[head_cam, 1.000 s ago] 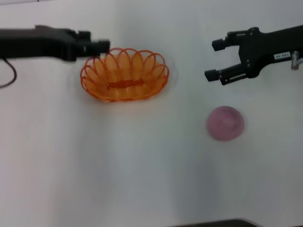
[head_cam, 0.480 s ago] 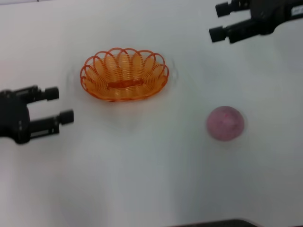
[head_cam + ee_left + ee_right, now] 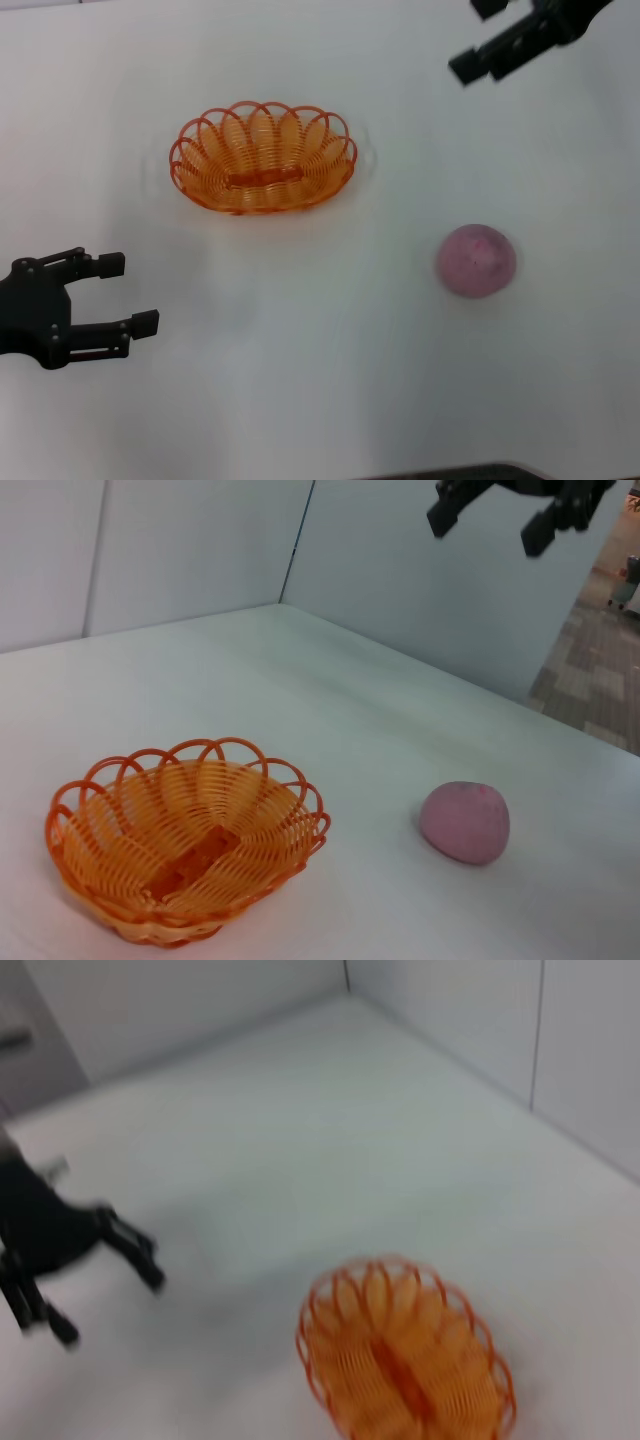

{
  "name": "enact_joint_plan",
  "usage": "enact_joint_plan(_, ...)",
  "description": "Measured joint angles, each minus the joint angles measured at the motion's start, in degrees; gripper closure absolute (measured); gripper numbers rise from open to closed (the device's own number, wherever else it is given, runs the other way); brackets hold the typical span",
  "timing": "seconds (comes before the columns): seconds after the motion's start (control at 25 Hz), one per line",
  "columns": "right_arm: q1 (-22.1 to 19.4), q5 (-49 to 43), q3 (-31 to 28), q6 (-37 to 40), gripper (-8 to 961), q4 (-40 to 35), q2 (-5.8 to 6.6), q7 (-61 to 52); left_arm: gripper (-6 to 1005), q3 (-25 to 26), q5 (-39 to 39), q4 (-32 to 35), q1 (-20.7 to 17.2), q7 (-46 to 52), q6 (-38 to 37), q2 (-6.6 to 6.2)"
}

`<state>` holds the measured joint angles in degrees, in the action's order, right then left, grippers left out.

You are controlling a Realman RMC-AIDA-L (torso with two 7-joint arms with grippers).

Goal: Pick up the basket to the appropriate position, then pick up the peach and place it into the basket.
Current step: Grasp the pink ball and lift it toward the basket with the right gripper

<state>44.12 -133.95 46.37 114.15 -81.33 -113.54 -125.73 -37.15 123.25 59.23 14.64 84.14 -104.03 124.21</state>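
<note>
Basket (image 3: 264, 159) sits empty on the table (image 3: 320, 380), peach (image 3: 476, 260) well apart to its right; left gripper (image 3: 130, 294) hangs near-left, jaws wide, holding nothing; right gripper (image 3: 484, 40), cut off at the far edge, likewise spread and empty.

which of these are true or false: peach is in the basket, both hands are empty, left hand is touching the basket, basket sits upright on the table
1. The round pinkish-mauve peach lies in the oval orange wire basket. False: it sits on the white table, apart from it.
2. Both hands are open and empty. True: left hand, right hand.
3. The left hand touches the basket. False: it is clear of it, nearer the robot.
4. The basket sits upright and empty. True.
</note>
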Motion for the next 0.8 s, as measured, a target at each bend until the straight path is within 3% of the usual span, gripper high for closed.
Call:
enact_joint_plan(0.32,2.73,-12.93,13.66,-0.18,15,4.66,-2.25,-0.17,107,0.39,0.82,-0.06,0.86,0.56,-0.21,-0.2)
enact_joint_plan(0.52,3.84,-16.83,17.89,-0.48,15,9.36,-3.16,0.17,107,0.31,0.85,-0.08,1.46,0.88,0.13,-0.2)
enact_joint_plan(0.8,6.08,-23.28,19.47,-2.17,15,15.58,-4.96,1.06,107,-0.05,0.86,-1.46,2.37,0.87,0.67,-0.34)
